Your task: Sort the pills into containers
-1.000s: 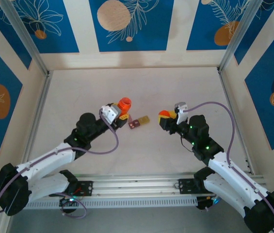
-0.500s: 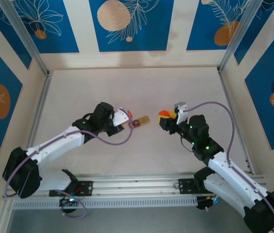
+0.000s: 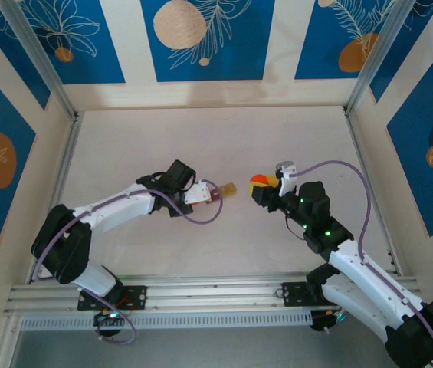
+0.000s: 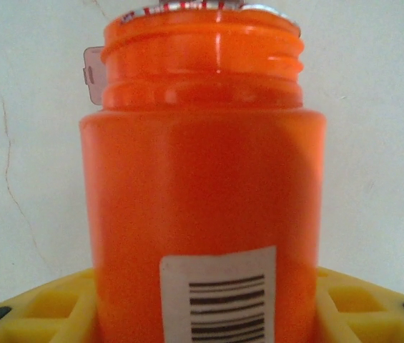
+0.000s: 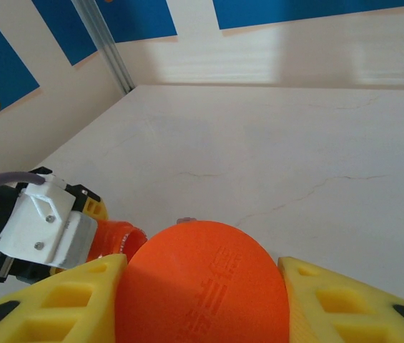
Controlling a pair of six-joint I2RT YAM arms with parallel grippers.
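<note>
1. The joined containers [image 3: 222, 192] sit on the desk [image 3: 277, 138] just past the tips of the left fingers [image 4: 44, 311]. The dark reddish-brown cell [image 3: 214, 198] is nearest those fingers and the tan-yellow cell [image 3: 229, 188] lies just beyond it. The pair's long axis runs outward from the left fingers toward the right fingers [image 5: 58, 300].
2. Whether any pills lie in the cells, I cannot tell.
3. The left fingers are closed partway on the body of the orange pill bottle [image 4: 202, 179]. Its open threaded mouth points away from them, toward the cells, and its long axis follows the line of the arm.
4. The right fingers are closed partway around the round orange cap [image 5: 202, 286]. They are near the tan-yellow cell on its far side, but apart from it.
5. The left arm is plainly the nearer one. To my eye, the coming move depends on lining the bottle's mouth up with a single cell, so the pour does not land across both.
</note>
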